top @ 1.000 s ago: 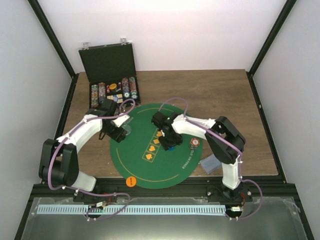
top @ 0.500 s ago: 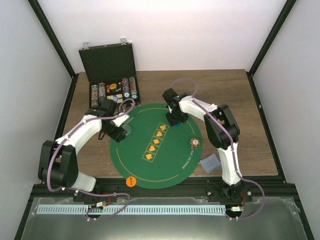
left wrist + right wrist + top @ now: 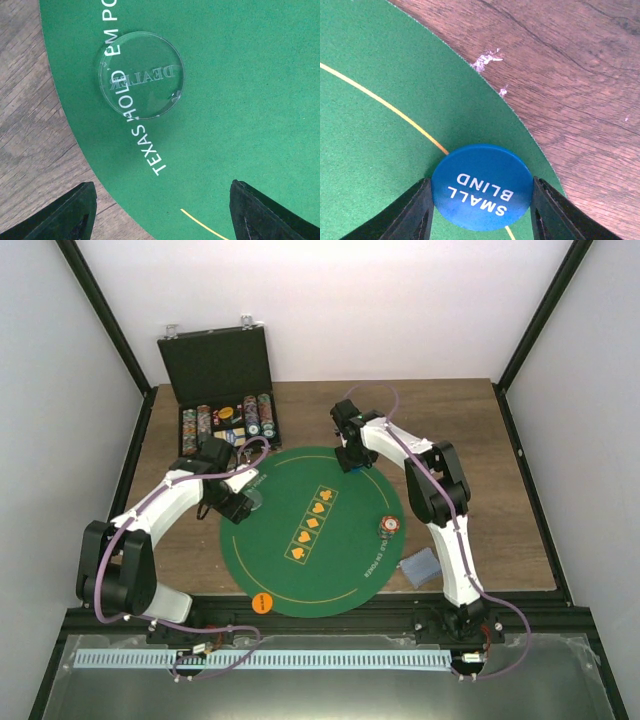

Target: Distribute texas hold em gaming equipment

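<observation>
My right gripper (image 3: 352,456) is shut on a blue disc (image 3: 482,187) marked SMALL BLIND. It is at the far edge of the green mat (image 3: 330,570), and the yellow line and bare wood show beside it. Both fingers (image 3: 410,212) touch the disc's sides. My left gripper (image 3: 162,215) is open and empty over the mat's left edge. A clear DEALER disc (image 3: 141,75) lies flat just ahead of it, also seen from above (image 3: 255,502). A red-and-white disc (image 3: 390,526) lies on the mat's right, and an orange disc (image 3: 262,602) at its near edge. Grey-blue cards (image 3: 420,567) lie on the wood to the right.
An open black case (image 3: 215,365) stands at the far left with rows of chips (image 3: 228,424) in its tray. Black frame posts run along both sides of the table (image 3: 450,420). Card suit marks (image 3: 312,523) sit mid-mat.
My right arm has carried the blue disc from the middle of the mat to its far edge. The left arm and the clear disc have not moved.
</observation>
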Robot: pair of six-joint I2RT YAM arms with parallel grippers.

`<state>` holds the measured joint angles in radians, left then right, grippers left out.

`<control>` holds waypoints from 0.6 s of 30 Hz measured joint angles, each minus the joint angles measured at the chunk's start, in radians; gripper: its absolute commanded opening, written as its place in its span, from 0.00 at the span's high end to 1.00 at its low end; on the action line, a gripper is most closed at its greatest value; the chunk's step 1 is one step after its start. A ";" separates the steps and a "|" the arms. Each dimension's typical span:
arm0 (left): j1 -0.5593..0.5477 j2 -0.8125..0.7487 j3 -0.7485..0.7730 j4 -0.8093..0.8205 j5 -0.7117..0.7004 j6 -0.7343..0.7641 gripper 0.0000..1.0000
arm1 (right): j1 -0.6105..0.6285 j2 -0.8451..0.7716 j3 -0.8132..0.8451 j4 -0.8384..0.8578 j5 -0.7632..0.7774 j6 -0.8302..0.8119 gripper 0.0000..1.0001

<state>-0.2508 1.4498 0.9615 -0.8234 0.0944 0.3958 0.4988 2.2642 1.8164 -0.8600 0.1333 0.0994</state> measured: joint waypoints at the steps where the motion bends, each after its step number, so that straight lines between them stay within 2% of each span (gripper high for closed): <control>1: 0.000 0.000 0.000 0.000 0.000 0.000 0.26 | 0.000 0.002 0.003 -0.002 0.000 -0.002 0.55; 4: 0.001 0.000 0.000 0.000 0.000 0.000 0.26 | 0.000 0.006 0.012 -0.011 -0.001 -0.006 0.38; 9: 0.001 -0.002 -0.001 0.000 0.000 0.000 0.25 | -0.002 0.009 0.021 -0.016 -0.015 -0.008 0.25; 15: 0.009 -0.027 -0.001 -0.001 -0.001 0.000 0.25 | 0.017 -0.023 0.021 -0.045 -0.036 -0.009 0.22; 18: 0.029 -0.035 -0.001 -0.002 -0.003 -0.003 0.25 | 0.060 -0.095 0.012 -0.051 -0.050 -0.016 0.22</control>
<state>-0.2214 1.4147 0.9607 -0.8249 0.0914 0.3931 0.5587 2.1696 1.8286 -0.9108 0.0830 0.0830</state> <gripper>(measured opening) 0.748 0.779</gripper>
